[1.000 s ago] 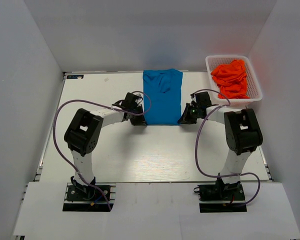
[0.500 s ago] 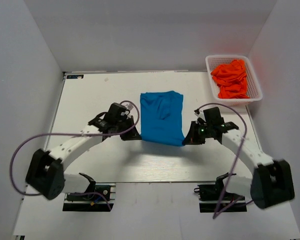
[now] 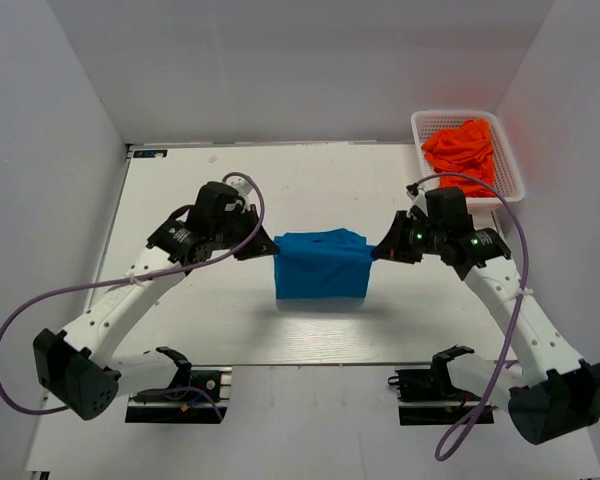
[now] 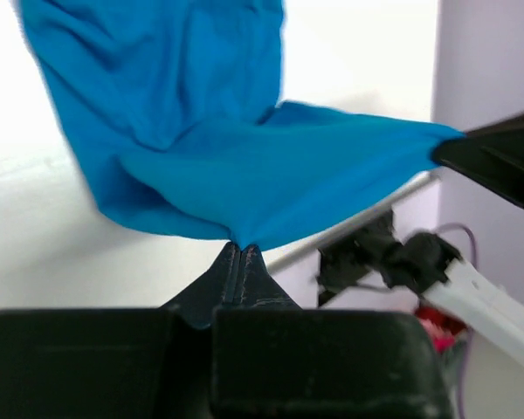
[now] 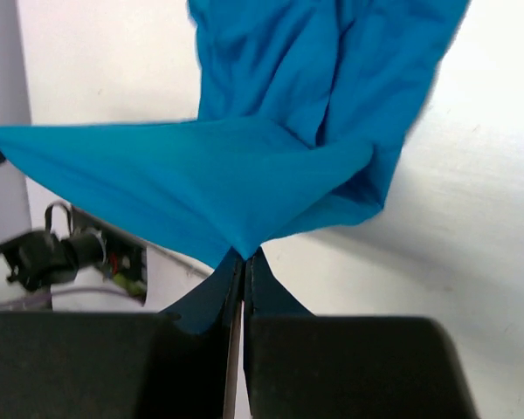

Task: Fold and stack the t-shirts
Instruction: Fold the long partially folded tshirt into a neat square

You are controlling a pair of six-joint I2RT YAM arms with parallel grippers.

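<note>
– Bases of both arms sit bolted at the near edge. Left gripper?
– Left gripper: jaws pinched tight on one corner of the blue t-shirt, with the fabric fanning out from the tips.
– Right?
– Right gripper: likewise clamped, on the opposite corner. The shirt's upper edge is stretched taut between the two.
– Where is the shirt?
– Over the middle of the table, hanging as a doubled panel between the grippers. There is a faint shadow under it. The lower edge is probably off the surface, but the top view does not settle that.
– Farther back?
– White basket at the far right corner, with the orange-red t-shirts bunched inside, well apart from the blue one.
</note>
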